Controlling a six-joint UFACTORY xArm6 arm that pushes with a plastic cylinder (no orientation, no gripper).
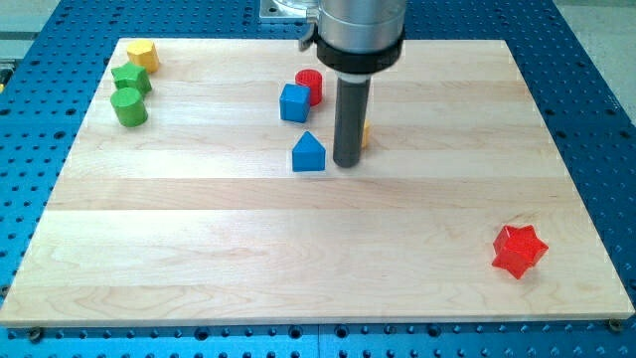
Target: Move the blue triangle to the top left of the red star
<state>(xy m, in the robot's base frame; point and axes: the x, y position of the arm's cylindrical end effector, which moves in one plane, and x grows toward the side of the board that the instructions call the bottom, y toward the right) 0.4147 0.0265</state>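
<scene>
No brand, label or writing can be read anywhere on the rig or the blocks. There are no jaws here to be open or closed and nothing is held: the arm ends in a straight dark rod, and my tip [347,164] rests on the pale wooden desk [298,259] just to the view's right of the small blue triangle block [309,152], very close beside it, though I cannot tell whether they touch.

The blue triangle sits a little above the middle of the desk, toward its top edge. The red star-shaped block [519,250] lies well apart from it, near the desk's bottom right corner.

Above the triangle, nearer the top edge, a blue cube-like block [294,102] stands touching or just beside a red cylinder block [310,86] at its upper right. A sliver of an orange-yellow block [366,133] peeks out from behind the rod, its shape hidden.

In the top left corner a yellow block [143,55] with faceted sides sits nearest the corner, with a green faceted block [130,79] just below it and a green cylinder [129,106] below that.

The desk lies on a blue perforated base [596,119]
</scene>
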